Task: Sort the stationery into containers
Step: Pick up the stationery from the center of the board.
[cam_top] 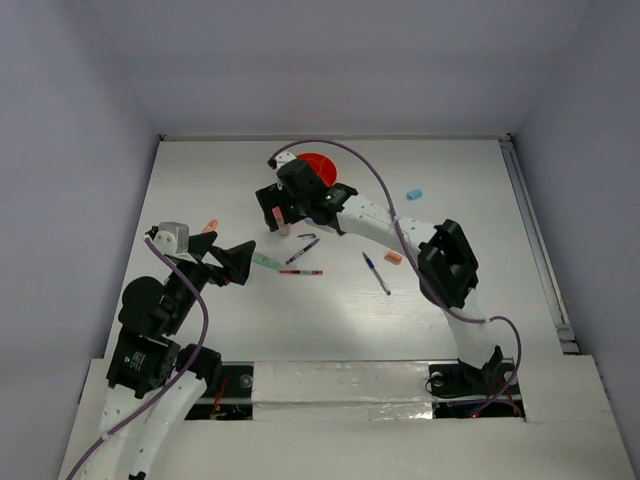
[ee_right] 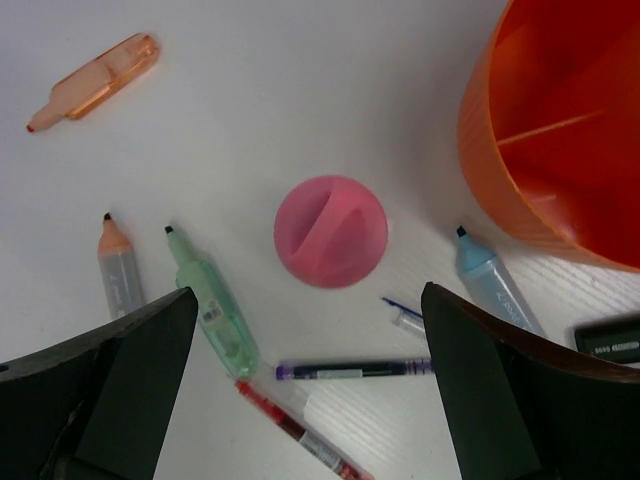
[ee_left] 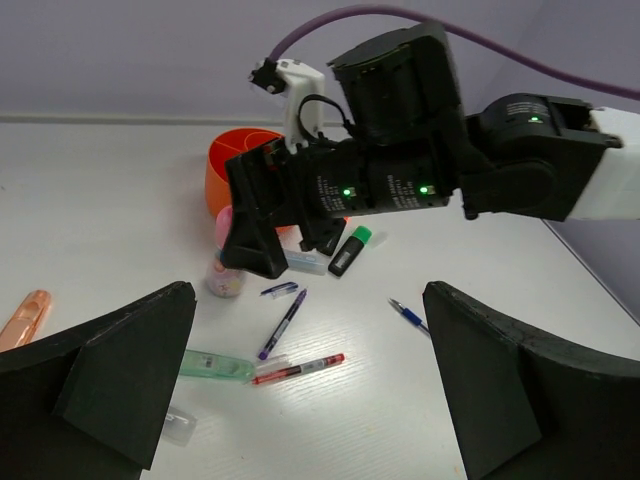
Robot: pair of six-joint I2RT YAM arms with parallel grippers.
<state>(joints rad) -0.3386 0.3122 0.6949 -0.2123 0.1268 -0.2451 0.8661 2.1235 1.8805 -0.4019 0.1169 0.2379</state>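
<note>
R tool point(ee_right: 308, 298) wide open, holding nothing. Pink bottle point(ee_right: 331, 231) stands upright on surface, ahead between its fingers, just beside orange cup point(ee_right: 520, 190). L tool point(ee_left: 308, 295) open, empty too.
Risk: round bottle tips or squirts out on closing. Right-side finger may clip cup wall; left-side finger may snag green marker point(ee_right: 212, 300).
Open room only beyond bottle.

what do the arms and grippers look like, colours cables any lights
Both arms have white link shells and black joint housings: the right arm and the left arm. A purple cable loops along the right arm; another runs up the left. Small green lights glow on the right wrist. The left gripper and right gripper have broad, black, wedge-shaped fingers.
</note>
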